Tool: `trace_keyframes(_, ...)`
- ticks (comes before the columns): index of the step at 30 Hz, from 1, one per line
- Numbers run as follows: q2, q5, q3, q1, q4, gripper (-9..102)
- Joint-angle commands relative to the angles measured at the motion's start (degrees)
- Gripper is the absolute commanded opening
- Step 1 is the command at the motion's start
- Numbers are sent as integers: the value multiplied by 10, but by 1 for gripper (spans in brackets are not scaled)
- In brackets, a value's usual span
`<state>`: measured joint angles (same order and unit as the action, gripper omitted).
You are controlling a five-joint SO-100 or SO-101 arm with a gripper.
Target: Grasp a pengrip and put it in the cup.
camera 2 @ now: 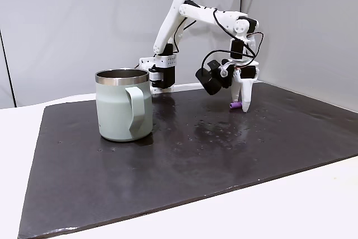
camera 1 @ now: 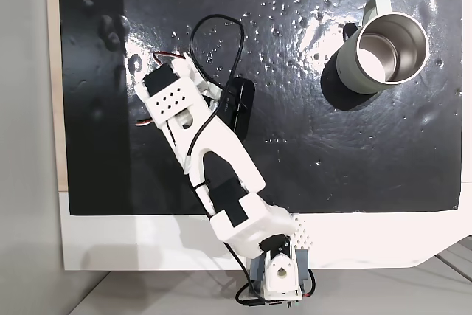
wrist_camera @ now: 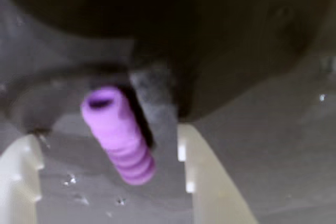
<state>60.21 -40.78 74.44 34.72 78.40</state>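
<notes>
The light-purple ribbed pengrip point(wrist_camera: 118, 135) lies on the black mat. In the wrist view it sits between my two white fingers, left point(wrist_camera: 18, 177) and right point(wrist_camera: 207, 182), with a gap on each side. My gripper point(wrist_camera: 105, 137) is open around it, tips down at the mat. From the side, the pengrip point(camera 2: 235, 105) shows just left of the gripper point(camera 2: 244, 107). The steel cup point(camera 2: 123, 104), grey-green outside, stands upright and apart, far to the left in that view. From above, the cup point(camera 1: 383, 53) is at the top right, and my arm point(camera 1: 173, 101) covers the pengrip.
A black mat point(camera 1: 295, 167) covers most of the white table point(camera 1: 133, 248). The arm's base point(camera 1: 276, 274) sits at the table's near edge. A black wrist camera point(camera 2: 210, 79) hangs beside the gripper. A grey wall stands behind the arm in the side view.
</notes>
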Motion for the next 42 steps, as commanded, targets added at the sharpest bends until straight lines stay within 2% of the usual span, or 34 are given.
trace_keyframes(1,-3,7,-31,4,0,21)
trace_keyframes(7,-5,3,-35,4,5,3)
trace_keyframes(10,0,-3,-37,1,13,1)
trace_keyframes(19,57,5,-109,-1,69,0)
trace_keyframes(22,112,59,-134,0,81,0)
trace_keyframes(26,153,143,-192,0,142,0)
trace_keyframes(29,183,168,-223,-8,172,0)
trace_keyframes(37,273,214,-222,-46,180,0)
trace_keyframes(42,339,245,-139,-105,182,0)
